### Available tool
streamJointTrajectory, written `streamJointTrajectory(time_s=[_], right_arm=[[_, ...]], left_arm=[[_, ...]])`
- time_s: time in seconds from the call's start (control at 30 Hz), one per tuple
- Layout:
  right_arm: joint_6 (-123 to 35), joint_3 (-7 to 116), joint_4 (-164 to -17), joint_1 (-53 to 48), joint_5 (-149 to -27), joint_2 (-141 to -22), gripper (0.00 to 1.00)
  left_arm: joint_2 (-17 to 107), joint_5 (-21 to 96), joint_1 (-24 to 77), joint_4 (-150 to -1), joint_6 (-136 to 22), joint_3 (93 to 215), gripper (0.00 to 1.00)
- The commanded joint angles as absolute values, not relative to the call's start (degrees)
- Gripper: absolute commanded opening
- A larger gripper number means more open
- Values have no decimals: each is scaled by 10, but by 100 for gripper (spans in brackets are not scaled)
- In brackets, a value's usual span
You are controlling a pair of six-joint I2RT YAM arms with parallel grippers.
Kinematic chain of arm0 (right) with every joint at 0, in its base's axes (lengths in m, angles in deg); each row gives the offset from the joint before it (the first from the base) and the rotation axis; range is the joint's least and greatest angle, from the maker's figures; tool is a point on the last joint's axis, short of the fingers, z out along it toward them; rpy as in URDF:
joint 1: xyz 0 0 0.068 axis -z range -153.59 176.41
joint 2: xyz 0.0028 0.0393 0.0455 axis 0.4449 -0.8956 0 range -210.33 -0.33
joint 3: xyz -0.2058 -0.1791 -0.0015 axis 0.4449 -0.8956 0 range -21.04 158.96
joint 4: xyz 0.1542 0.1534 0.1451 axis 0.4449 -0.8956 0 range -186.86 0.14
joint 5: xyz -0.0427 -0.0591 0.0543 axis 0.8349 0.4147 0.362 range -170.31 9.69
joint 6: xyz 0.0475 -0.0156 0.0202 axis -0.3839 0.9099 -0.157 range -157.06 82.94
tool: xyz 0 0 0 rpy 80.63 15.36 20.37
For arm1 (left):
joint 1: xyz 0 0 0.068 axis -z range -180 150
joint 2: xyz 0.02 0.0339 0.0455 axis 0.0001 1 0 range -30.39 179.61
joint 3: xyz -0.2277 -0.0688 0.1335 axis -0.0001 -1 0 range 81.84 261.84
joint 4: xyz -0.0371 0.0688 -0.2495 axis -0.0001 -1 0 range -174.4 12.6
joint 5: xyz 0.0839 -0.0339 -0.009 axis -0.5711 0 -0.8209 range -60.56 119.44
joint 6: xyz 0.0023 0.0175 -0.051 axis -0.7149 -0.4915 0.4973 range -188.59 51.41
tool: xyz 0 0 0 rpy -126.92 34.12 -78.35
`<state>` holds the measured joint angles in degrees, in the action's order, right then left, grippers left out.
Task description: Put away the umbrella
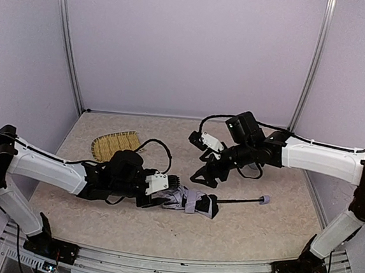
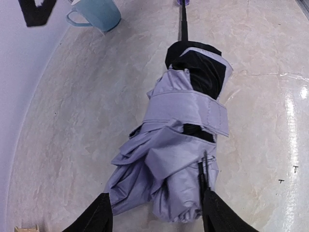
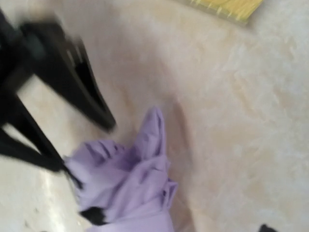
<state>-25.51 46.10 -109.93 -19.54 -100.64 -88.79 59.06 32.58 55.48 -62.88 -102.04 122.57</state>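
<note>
The umbrella (image 1: pixel 193 201) lies folded on the table between the arms, a pale lavender bundle with its strap (image 2: pixel 193 108) wrapped round it. Its thin black shaft runs right to the small handle (image 1: pixel 264 199). My left gripper (image 1: pixel 167 198) sits low at the bundle's left end. In the left wrist view its fingers (image 2: pixel 94 217) stand apart on either side of the fabric tip, open (image 2: pixel 157 217). My right gripper (image 1: pixel 205 179) hovers just above and behind the bundle, fingers spread and empty. The blurred right wrist view shows the umbrella fabric (image 3: pixel 130 188) below.
A woven straw tray (image 1: pixel 114 145) lies at the back left, and its edge shows in the right wrist view (image 3: pixel 227 6). A light blue mug (image 2: pixel 96 12) stands beyond the umbrella's handle end. A black cable (image 1: pixel 159 144) loops over the left arm. Walls enclose three sides.
</note>
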Motion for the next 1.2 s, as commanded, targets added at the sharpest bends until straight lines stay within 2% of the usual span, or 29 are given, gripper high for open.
streamJointTrajectory(time_s=[0.0,0.07,0.2,0.37,0.6,0.67,0.8,0.9,0.97,1.07,1.17], right_arm=[[-158,520,-1225,-214,-998,-982,95],[-125,545,-1257,-233,-983,-1018,95],[-96,599,-1307,-247,-959,-1091,96],[-99,660,-1337,-270,-952,-1171,95],[-109,685,-1385,-291,-844,-1251,84],[-114,688,-1390,-293,-831,-1251,75],[-125,709,-1400,-295,-821,-1251,35],[-130,746,-1396,-295,-840,-1248,16],[-134,777,-1380,-295,-843,-1239,0],[-136,846,-1339,-286,-853,-1221,0],[-145,1004,-1294,-268,-869,-1221,0]], left_arm=[[508,286,544,-599,-994,1188,62],[473,275,517,-572,-939,1170,67],[443,284,465,-585,-853,1173,69],[432,287,453,-580,-846,1163,70],[436,303,451,-589,-849,1156,69],[435,305,451,-587,-851,1153,69],[437,305,451,-587,-855,1157,69],[433,284,450,-588,-851,1162,69],[421,226,447,-586,-832,1164,69],[391,77,436,-597,-799,1179,69],[348,-42,428,-622,-772,1194,69]])
